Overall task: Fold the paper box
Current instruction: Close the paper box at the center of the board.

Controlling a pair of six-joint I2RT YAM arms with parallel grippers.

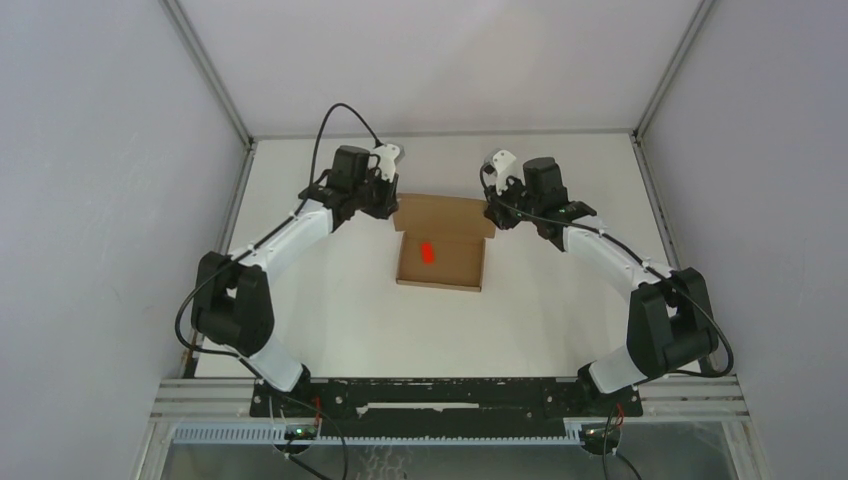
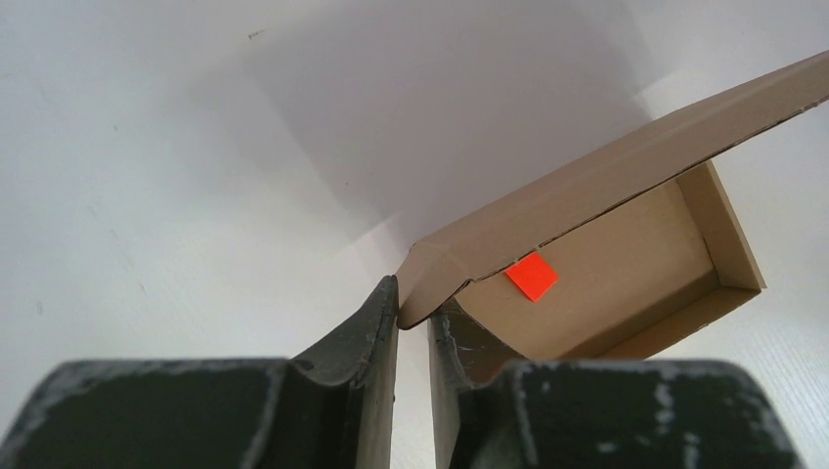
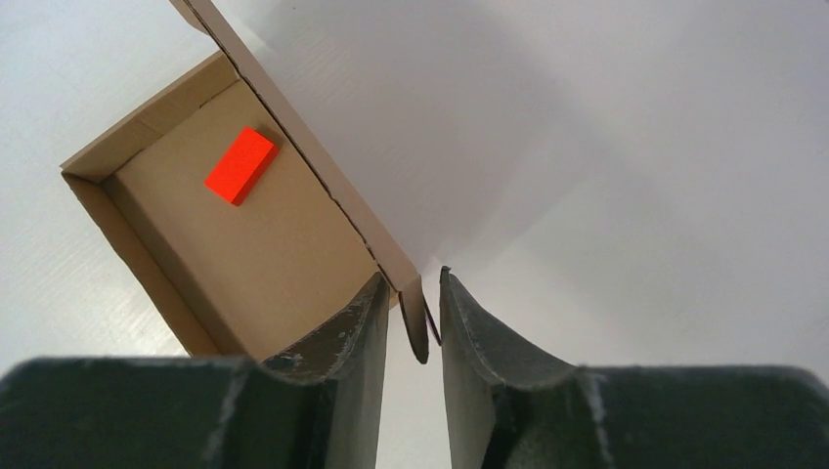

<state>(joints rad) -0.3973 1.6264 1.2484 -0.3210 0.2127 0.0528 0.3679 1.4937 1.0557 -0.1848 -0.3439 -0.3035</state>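
The paper box point(image 1: 440, 262) is a brown cardboard mailer lying mid-table, its tray open and its lid point(image 1: 445, 212) raised at the far side. A small red block point(image 1: 427, 252) lies in the tray. My left gripper point(image 1: 392, 207) is at the lid's left corner. In the left wrist view the gripper point(image 2: 414, 296) is nearly closed, with the lid's corner flap point(image 2: 430, 278) between its fingers. My right gripper point(image 1: 491, 215) is at the lid's right corner. In the right wrist view the gripper point(image 3: 414, 283) is narrowly open, with the lid's small ear flap point(image 3: 415, 318) loose in the gap.
The box stands on a white table point(image 1: 330, 320) enclosed by pale walls on the left, right and far sides. A metal rail point(image 1: 450, 398) carrying both arm bases runs along the near edge.
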